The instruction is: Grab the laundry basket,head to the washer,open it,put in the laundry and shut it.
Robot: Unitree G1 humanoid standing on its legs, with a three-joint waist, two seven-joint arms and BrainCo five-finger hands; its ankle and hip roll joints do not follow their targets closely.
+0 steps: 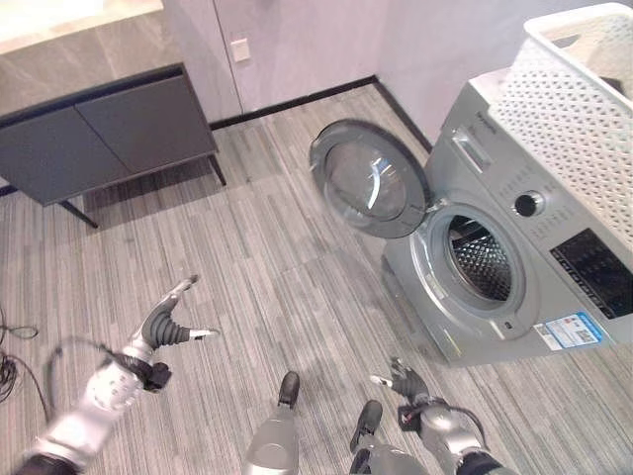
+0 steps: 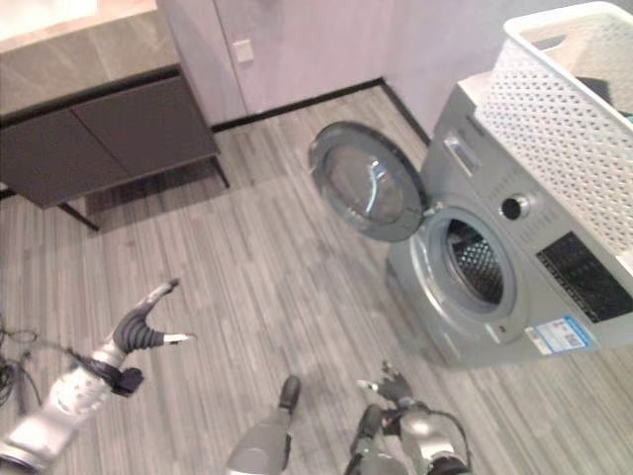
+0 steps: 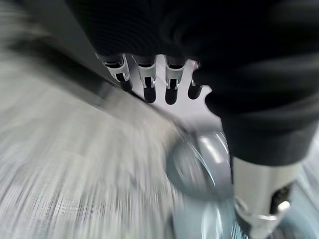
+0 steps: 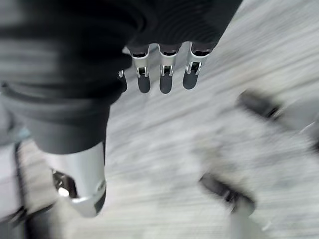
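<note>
Now, progress: you have the white perforated plastic laundry basket [image 1: 579, 109] set on top of the silver-grey front-loading washer [image 1: 524, 267], and the washer's round glass-fronted door [image 1: 368, 178] swung wide to the drum's left, so fetching, walking and opening look done.
Left to do: you must move the laundry from basket to drum, then shut the door.
Basket contents: something dark shows at its far edge; you cannot tell what it is.
Drum [image 1: 480, 259]: a dark opening with bare perforated metal wall; no clothing seen inside.
Left hand [image 1: 168, 325]: fingers spread and relaxed, holding nothing, over the floor well left of the washer.
Right hand [image 1: 407, 382]: fingers loose and apart, empty, low in front of the washer.
</note>
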